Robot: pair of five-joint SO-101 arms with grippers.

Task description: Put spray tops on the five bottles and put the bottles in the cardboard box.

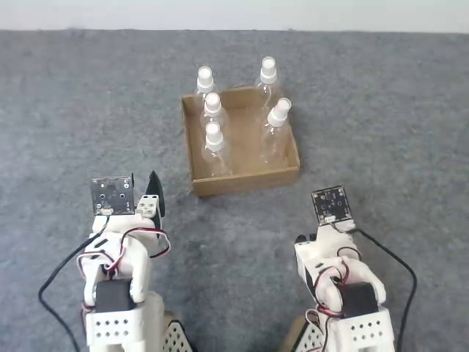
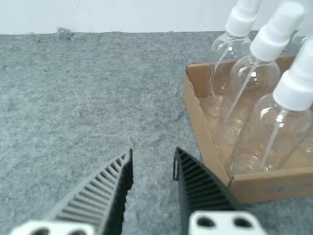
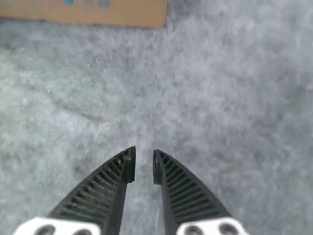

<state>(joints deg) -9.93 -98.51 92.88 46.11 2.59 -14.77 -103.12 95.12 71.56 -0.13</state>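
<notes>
The cardboard box (image 1: 245,178) sits mid-table with several clear bottles standing inside it, each with a white spray top, such as the near one (image 1: 213,136) and one at the right (image 1: 278,112). In the left wrist view the box wall (image 2: 210,142) and three capped bottles (image 2: 266,132) are close ahead and to one side. My left gripper (image 2: 152,164) is open and holds nothing, hovering over the carpet just short of the box's near left corner (image 1: 152,192). My right gripper (image 3: 144,164) is open by a narrow gap over bare carpet, with the box edge (image 3: 98,12) farther ahead.
Grey carpet (image 1: 381,117) covers the table all round the box. Both arm bases (image 1: 121,308) stand at the near edge, with cables looping beside them. A pale wall strip runs along the far edge.
</notes>
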